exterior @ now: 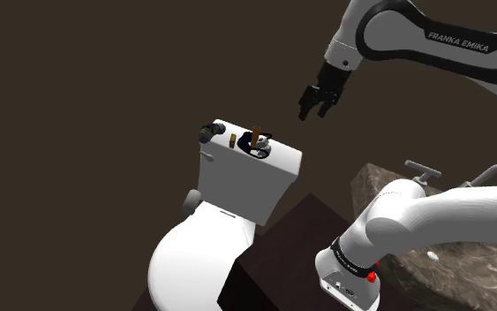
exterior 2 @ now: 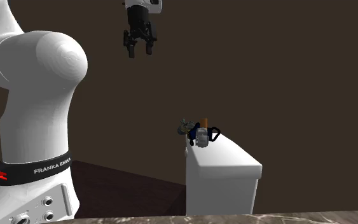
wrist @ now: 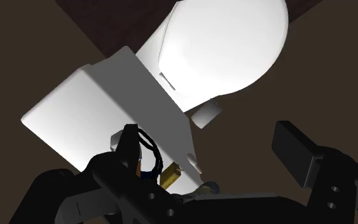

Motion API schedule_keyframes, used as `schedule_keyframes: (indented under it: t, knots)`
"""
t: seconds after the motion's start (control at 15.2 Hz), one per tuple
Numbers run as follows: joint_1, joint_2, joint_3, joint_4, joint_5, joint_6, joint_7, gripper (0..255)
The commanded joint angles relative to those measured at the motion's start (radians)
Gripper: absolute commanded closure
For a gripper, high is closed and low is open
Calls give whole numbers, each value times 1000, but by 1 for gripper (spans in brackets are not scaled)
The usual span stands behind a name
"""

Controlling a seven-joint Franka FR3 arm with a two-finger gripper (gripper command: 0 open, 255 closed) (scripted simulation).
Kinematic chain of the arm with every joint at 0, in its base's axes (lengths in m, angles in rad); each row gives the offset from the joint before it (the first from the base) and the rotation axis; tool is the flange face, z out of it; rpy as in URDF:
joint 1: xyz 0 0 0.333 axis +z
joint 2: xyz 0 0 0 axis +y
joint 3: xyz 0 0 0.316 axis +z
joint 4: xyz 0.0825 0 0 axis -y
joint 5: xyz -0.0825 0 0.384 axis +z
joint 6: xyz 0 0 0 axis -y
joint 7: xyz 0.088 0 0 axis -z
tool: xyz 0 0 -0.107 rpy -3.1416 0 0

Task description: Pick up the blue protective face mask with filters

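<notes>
You are hovering the released black two-finger claw [exterior: 319,108]; the blue strapped face mask [exterior: 257,148] is lying on the white toilet tank [exterior: 246,185], at the claw's eight o'clock in the shoulder view. Be descending centred, straddling the mask's body.

The black fingers [wrist: 298,153] stand wide apart, well above a white toilet [wrist: 165,60]. Its cistern lid [wrist: 101,108] is a flat white slab, with the rounded seat cover [wrist: 228,44] beyond it. Around the middle of the cistern lid's length lies the mask [wrist: 148,170]: a bit of blue and looping black straps, half hidden behind one finger. Just beside it sits a small golden-brown piece [wrist: 172,175], and near that a little round grey thing [wrist: 208,187].
</notes>
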Motion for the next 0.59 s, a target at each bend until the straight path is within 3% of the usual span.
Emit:
schedule_keyframes:
  t: [0.0,0.53]
  knots:
    - [0,0,0,0,0,0,0,0]
    - [-11,141,-70,-134,-18,354,-56,0]
